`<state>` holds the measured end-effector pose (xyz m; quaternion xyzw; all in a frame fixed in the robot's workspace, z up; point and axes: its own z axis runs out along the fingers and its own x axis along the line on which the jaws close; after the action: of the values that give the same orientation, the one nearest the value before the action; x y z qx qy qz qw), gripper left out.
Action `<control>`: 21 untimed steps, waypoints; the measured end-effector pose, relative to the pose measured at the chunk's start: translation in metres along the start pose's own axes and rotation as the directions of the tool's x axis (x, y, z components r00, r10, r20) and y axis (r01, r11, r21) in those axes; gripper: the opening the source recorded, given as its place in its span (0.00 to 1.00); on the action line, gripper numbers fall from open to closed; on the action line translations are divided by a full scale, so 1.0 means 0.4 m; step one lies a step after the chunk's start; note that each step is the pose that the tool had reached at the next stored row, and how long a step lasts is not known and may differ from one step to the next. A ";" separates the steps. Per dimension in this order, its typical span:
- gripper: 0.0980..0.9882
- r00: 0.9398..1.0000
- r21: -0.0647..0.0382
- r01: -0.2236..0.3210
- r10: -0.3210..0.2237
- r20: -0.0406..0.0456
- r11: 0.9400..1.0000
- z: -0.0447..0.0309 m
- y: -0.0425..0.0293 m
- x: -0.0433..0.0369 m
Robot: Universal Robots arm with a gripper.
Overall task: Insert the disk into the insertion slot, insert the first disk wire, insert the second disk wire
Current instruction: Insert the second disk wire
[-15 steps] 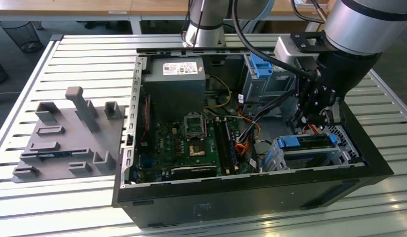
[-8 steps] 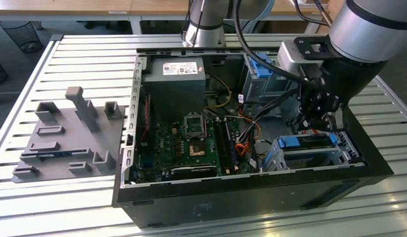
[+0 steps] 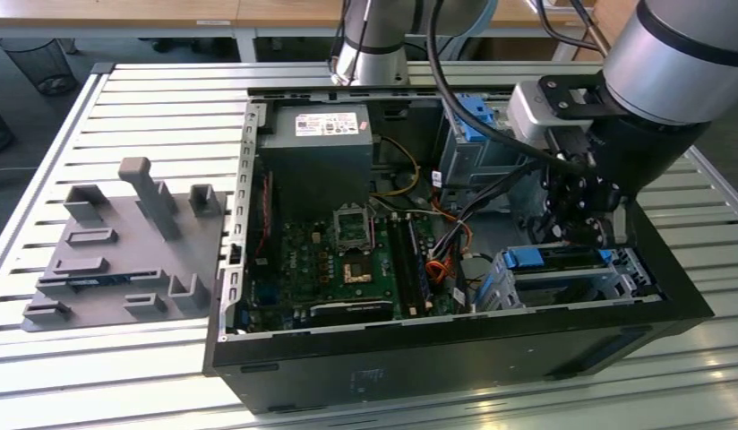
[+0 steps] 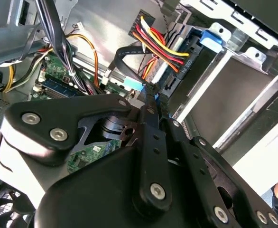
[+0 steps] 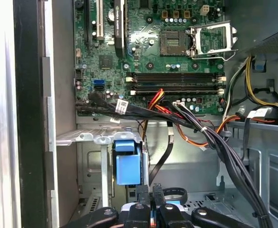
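Disk (image 3: 558, 258) sits seated in the insertion slot (image 3: 632, 279); gripper (image 4: 151, 92), clenched on a light-blue wire plug (image 4: 134, 84), should approach the disk's port squarely.

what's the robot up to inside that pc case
A robot arm has its claw reaching into an open computer case, just above the silver drive cage, where the blue-framed disk already sits. In the second wrist view the claw's fingertips are pinched on a flat black cable's light blue connector, close to the disk's back edge beside the multicoloured power wires.
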<state>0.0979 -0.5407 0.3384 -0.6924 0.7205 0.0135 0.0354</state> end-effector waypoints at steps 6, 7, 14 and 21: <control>0.06 1.000 0.000 0.000 0.000 0.001 1.000 0.000 -0.001 0.014; 0.06 1.000 0.000 0.000 0.000 0.002 1.000 0.000 -0.001 0.016; 0.06 1.000 0.000 0.000 0.000 0.003 1.000 0.001 -0.008 0.017; 0.06 1.000 0.000 0.000 0.000 0.003 1.000 0.003 -0.011 0.023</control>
<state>0.1020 -0.5501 0.3366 -0.6923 0.7205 0.0145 0.0364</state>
